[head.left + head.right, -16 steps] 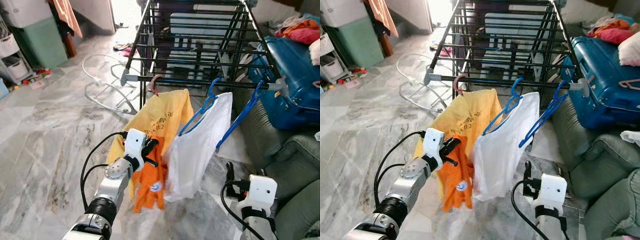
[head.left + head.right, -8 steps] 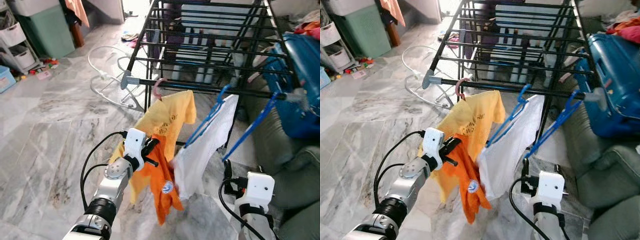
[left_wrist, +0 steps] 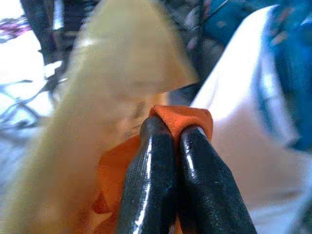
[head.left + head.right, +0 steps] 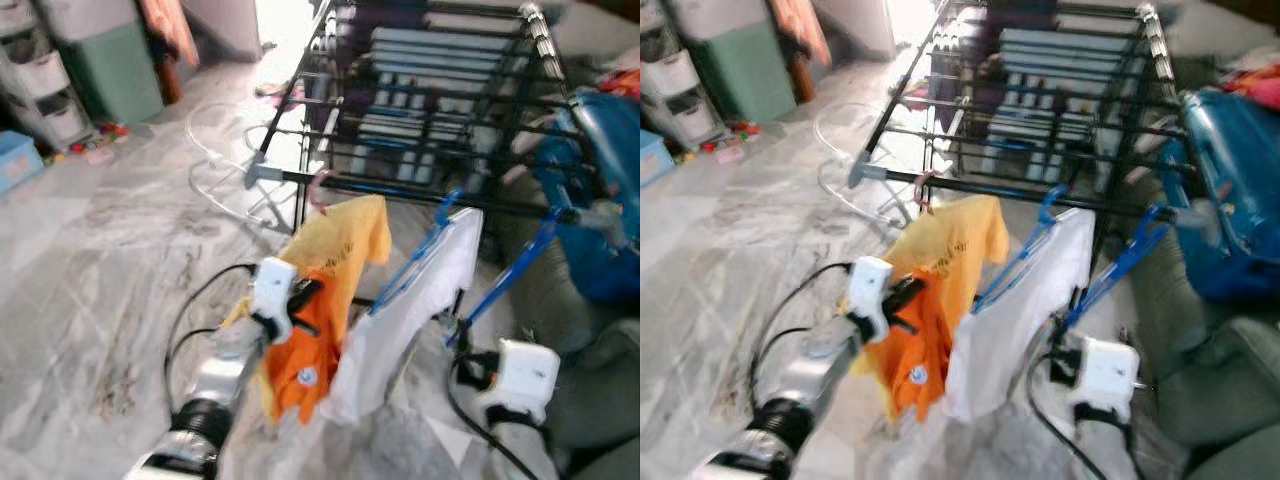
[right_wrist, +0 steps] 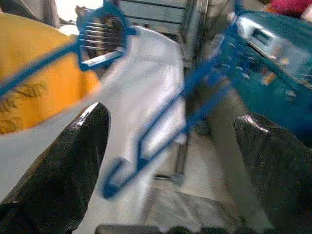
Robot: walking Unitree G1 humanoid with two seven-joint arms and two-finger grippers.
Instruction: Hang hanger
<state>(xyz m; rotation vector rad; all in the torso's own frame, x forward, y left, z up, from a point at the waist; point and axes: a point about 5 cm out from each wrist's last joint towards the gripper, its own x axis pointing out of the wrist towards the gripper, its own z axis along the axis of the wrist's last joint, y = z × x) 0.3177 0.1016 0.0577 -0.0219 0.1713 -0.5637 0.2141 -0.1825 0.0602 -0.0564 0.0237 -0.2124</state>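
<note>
Home living area: marble-tiled floor [image 4: 90,250], black drying rack [image 4: 430,100] hung with clothes, grey sofa [image 4: 590,380], blue suitcase [image 4: 1235,190], plastic drawers [image 4: 45,90].

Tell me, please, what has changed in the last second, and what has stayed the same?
Mostly the head camera shifted, so the drying rack only appears moved. The orange garment, which swung out lower half a second ago, hangs bunched again. Unchanged: the left end effector stays shut on it beside the yellow shirt, the right end effector stays open and empty, and the white garment still hangs on its blue hanger.
</note>
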